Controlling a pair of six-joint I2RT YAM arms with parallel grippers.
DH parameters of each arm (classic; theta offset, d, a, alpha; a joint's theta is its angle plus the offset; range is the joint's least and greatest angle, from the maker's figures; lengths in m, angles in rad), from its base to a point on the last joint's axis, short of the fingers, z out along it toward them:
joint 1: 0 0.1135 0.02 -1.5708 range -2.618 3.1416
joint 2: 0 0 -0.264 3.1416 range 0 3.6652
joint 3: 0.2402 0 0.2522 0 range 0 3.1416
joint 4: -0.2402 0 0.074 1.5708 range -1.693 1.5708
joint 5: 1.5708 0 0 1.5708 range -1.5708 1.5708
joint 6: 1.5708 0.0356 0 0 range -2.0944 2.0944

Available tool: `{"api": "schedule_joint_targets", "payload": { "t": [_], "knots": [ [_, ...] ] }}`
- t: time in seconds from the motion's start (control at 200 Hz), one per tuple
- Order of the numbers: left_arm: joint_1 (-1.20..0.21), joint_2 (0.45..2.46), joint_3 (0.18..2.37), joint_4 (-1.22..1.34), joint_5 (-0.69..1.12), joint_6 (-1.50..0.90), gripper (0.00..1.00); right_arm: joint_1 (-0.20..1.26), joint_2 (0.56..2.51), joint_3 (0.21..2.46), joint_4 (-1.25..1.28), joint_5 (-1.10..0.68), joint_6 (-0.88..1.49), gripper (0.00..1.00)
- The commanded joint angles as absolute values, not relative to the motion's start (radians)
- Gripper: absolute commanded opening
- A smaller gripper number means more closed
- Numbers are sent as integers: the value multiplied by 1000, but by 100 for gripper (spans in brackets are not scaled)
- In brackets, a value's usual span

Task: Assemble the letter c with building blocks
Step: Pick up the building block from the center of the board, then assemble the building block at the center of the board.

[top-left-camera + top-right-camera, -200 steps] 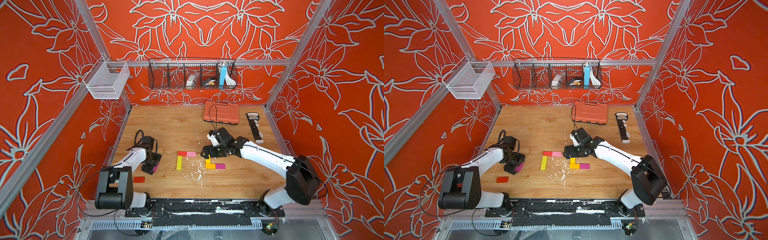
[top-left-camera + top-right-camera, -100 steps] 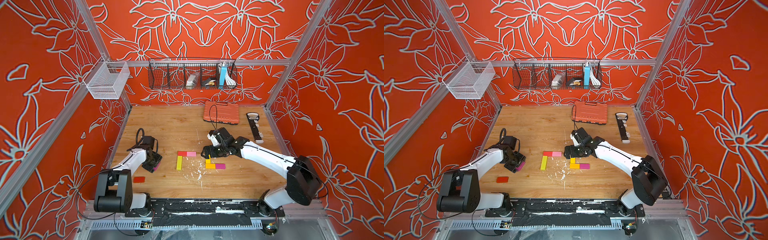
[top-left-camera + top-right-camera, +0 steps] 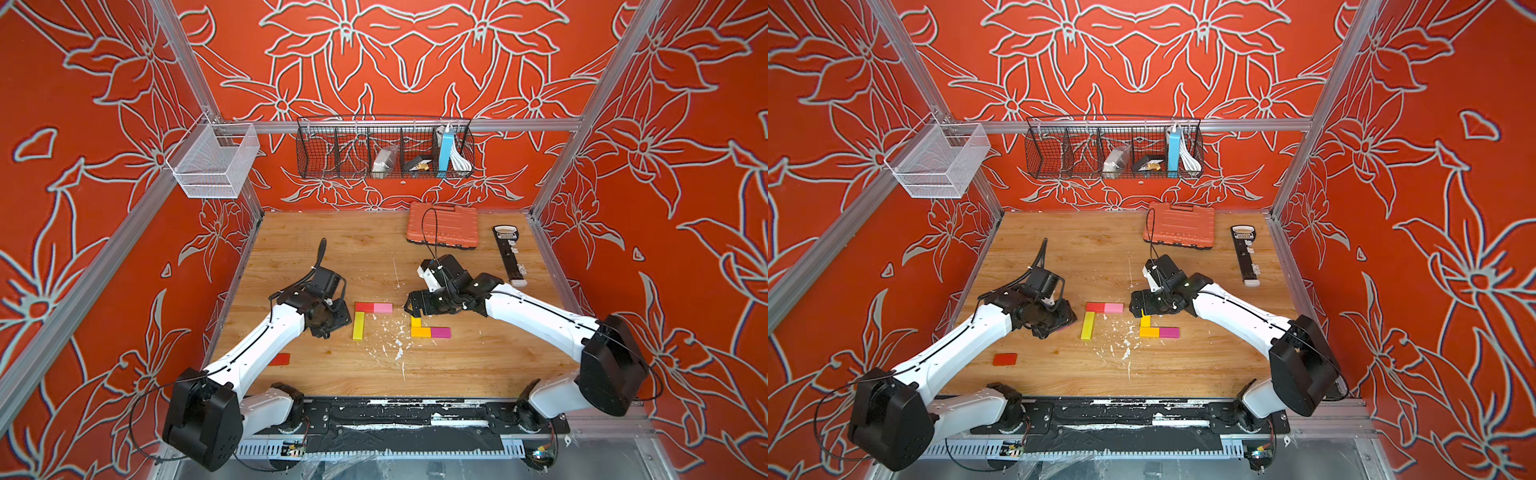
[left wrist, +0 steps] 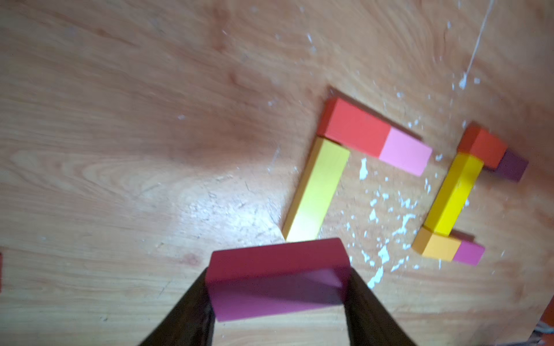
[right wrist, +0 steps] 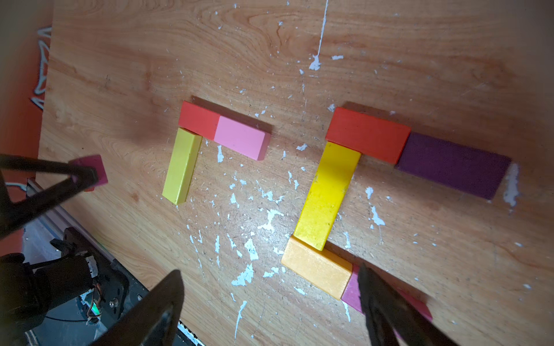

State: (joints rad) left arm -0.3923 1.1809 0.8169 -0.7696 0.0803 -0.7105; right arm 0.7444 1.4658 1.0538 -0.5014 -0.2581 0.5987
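My left gripper is shut on a magenta block, held just left of an unfinished group: a red block, a pink block and a yellow bar. A second group to the right forms a C from a red block, a purple block, a yellow bar, an orange block and a magenta block. My right gripper hovers open over this C. In both top views it hides the C's red and purple blocks. A loose red block lies near the left arm.
An orange ribbed tool case and a black bar-shaped tool lie at the back right. A black wire basket and a white mesh basket hang on the walls. White flecks cover the wood between the block groups.
My left gripper has shut on the magenta block and moved right with it, toward the red, pink and yellow group. The right arm has not moved.
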Motion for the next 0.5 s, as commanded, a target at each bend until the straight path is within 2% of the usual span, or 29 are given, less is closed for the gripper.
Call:
{"api": "schedule_joint_targets", "payload": {
  "t": [0.0, 0.125, 0.495],
  "knots": [
    [-493, 1179, 805, -805, 12, -692, 58, 739, 1442, 1075, -541, -224, 625, 93],
    [-583, 1192, 765, -759, -23, -728, 59, 739, 1434, 1059, -545, -224, 642, 93],
    [-723, 1267, 720, -675, -66, -788, 59, 739, 1413, 1020, -535, -219, 697, 92]
  ]
}}
